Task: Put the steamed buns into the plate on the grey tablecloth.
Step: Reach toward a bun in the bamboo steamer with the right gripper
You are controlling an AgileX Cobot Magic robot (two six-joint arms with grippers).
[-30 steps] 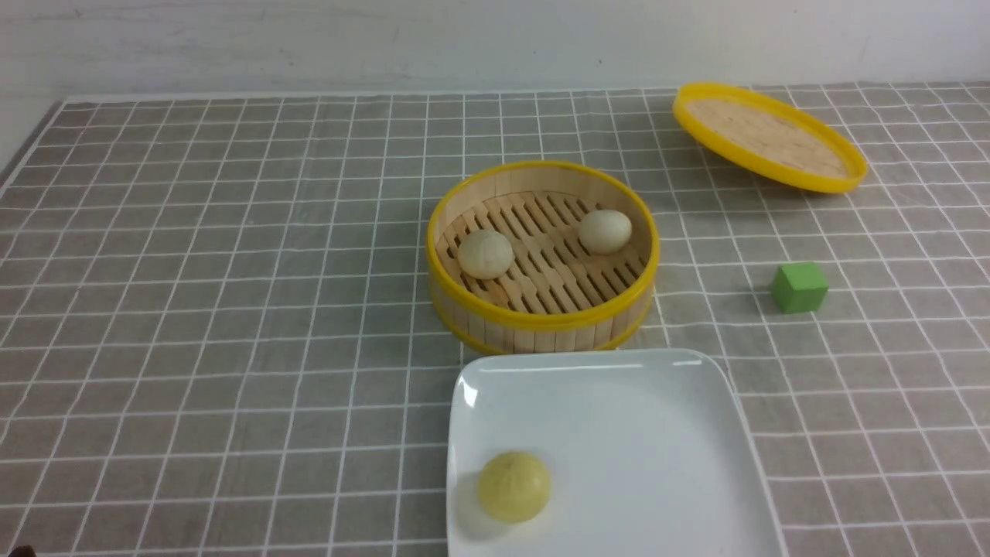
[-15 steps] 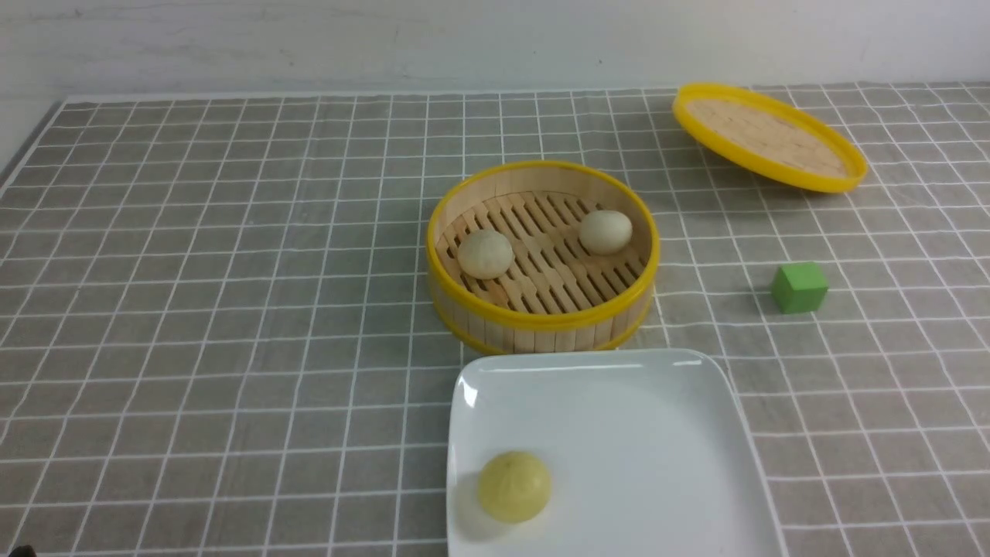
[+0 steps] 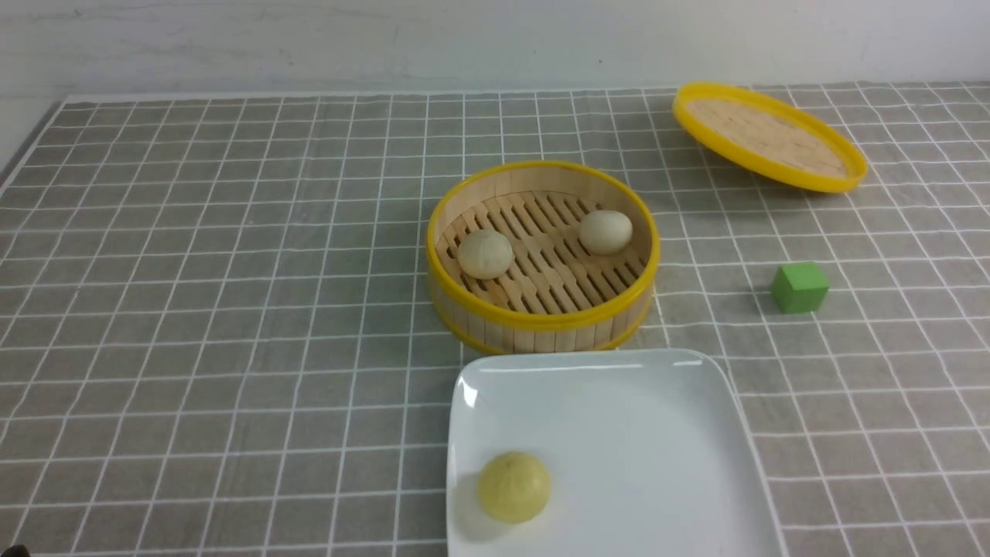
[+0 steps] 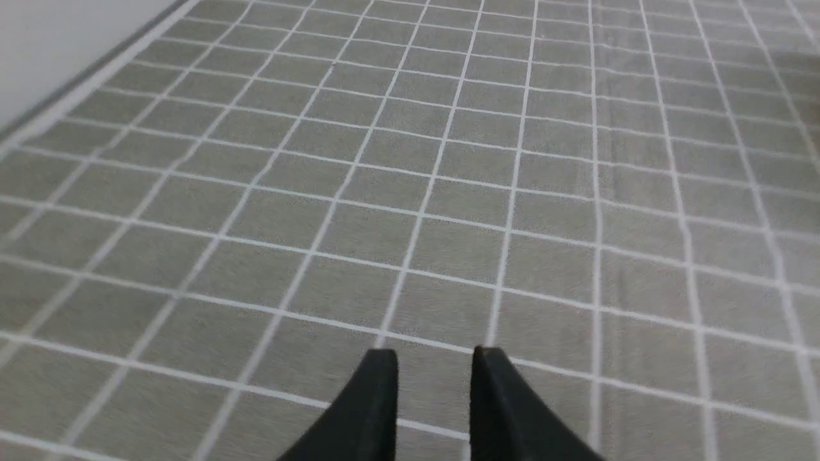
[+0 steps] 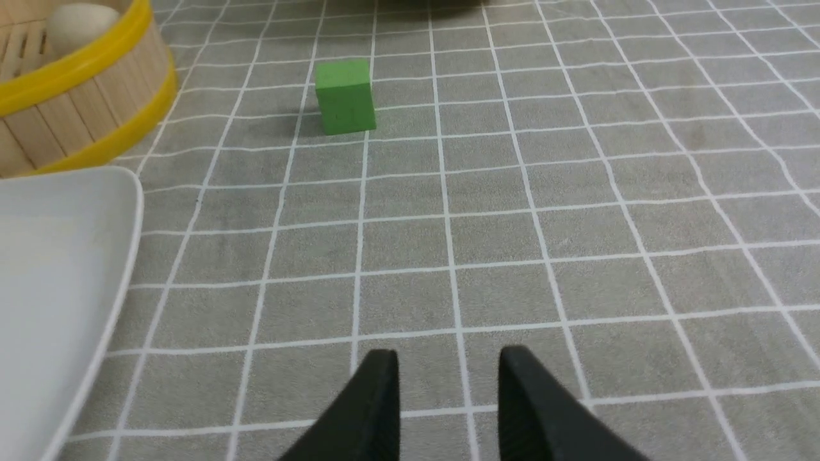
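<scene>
Two off-white steamed buns lie in the yellow-rimmed bamboo steamer [image 3: 541, 321], one on the left [image 3: 485, 253] and one at the back right [image 3: 605, 231]. The white square plate [image 3: 642, 449] sits just in front of the steamer on the grey tablecloth [image 3: 232, 309] and holds a yellow bun [image 3: 513, 486]. My left gripper [image 4: 434, 353] hovers over bare cloth, jaws slightly apart and empty. My right gripper [image 5: 448, 352] is also slightly open and empty over cloth, to the right of the plate's edge [image 5: 96, 269]. One bun [image 5: 77, 25] shows in the right wrist view.
The steamer's yellow-rimmed lid [image 3: 768, 137] lies tilted at the back right. A green cube [image 3: 799, 287] stands right of the steamer and also shows in the right wrist view [image 5: 344, 96]. A pale wall bounds the far edge of the cloth.
</scene>
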